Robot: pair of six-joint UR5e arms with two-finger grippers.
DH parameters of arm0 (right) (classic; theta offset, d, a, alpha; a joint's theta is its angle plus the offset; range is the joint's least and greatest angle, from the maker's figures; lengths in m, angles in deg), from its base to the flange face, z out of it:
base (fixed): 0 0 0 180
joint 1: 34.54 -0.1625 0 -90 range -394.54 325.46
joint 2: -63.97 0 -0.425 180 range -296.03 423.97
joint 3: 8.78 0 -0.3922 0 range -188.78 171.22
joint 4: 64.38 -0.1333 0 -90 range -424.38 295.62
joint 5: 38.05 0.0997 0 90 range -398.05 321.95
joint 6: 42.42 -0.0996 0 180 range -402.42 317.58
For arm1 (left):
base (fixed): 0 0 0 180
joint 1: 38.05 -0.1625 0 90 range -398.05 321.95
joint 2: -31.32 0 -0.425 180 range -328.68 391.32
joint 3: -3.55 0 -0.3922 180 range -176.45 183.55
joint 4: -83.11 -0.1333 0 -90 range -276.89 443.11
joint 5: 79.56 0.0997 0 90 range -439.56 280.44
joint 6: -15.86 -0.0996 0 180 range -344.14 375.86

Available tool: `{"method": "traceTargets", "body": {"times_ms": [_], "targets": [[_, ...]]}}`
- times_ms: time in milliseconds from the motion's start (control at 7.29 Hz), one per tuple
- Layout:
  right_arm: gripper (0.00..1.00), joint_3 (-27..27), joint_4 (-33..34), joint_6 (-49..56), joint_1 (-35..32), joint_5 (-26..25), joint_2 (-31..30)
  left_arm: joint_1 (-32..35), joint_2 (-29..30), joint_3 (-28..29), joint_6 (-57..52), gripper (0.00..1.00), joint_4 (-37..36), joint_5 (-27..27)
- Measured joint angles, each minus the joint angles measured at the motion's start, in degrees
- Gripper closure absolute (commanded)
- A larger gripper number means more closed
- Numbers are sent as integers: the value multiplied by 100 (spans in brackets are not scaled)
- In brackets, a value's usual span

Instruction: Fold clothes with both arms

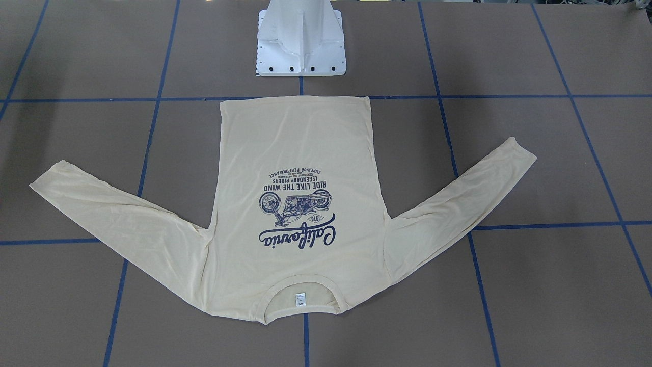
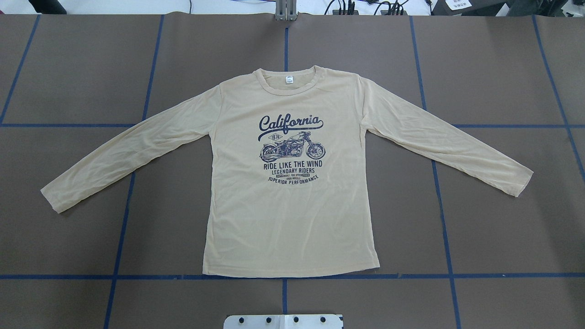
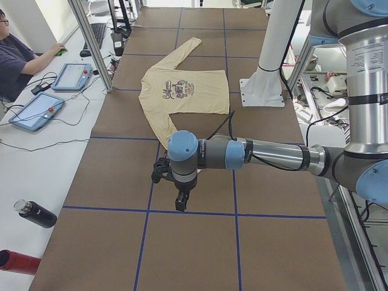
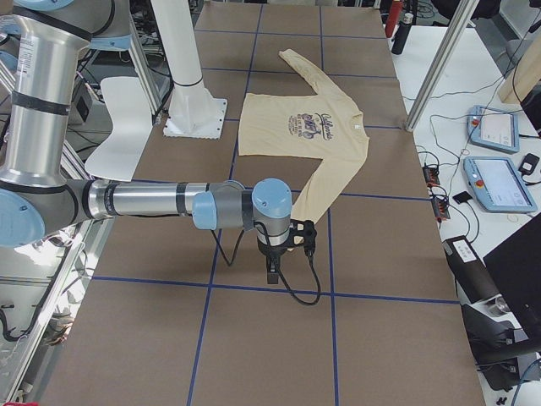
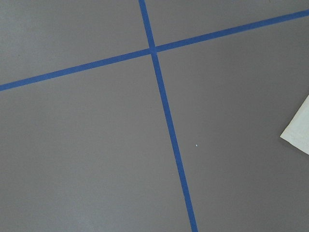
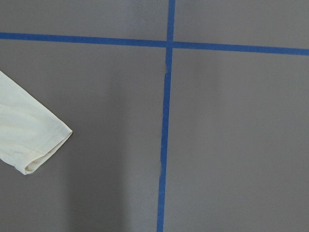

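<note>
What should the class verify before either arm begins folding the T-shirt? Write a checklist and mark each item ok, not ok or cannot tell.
1. T-shirt flat, print up: ok.
2. Sleeves spread out, off the body: ok.
3. Left gripper off the cloth, beside a cuff: ok.
4. Right gripper off the cloth, beside the other cuff: ok.
5. Jaws of both grippers open: cannot tell.

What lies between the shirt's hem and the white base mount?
Only bare table crossed by blue tape, as the overhead view shows.
</note>
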State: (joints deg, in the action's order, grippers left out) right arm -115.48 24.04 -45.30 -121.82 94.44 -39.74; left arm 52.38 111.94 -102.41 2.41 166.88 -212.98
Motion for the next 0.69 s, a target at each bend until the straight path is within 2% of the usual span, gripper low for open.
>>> {"method": "traceTargets", "body": {"times_ms": [686], "targets": [[0,-36,-140,39,141,-13,115,-7,72,-507,42,0,-46,29]]}}
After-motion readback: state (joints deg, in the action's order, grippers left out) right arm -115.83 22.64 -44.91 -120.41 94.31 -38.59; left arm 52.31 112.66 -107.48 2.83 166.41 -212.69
